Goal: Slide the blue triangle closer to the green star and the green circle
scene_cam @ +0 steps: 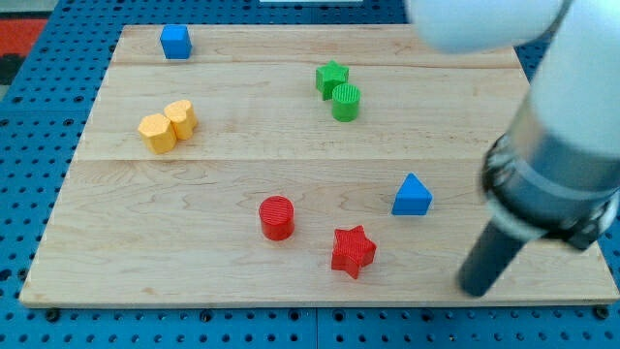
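Toward the desk's (116,194) lower right, my tip (475,288), a bare rod end effector with nothing to open or clench and grasping nothing, rests well apart from the blue triangle (412,195). The triangle lies up and to the view's left of it. The green star (330,77) and green circle (346,102), touching, sit farther along roughly that same diagonal, so I judge a push up-left suits
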Action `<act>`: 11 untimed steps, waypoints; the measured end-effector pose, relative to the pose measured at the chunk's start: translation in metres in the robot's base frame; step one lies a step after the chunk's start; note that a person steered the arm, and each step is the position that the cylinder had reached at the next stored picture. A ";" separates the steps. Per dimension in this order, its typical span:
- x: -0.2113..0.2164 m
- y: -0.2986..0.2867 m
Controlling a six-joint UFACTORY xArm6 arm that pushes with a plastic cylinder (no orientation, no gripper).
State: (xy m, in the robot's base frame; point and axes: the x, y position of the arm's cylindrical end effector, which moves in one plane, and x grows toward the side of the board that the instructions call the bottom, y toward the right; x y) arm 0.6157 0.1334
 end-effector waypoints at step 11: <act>-0.160 -0.028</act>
State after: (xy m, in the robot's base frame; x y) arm 0.4555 0.1058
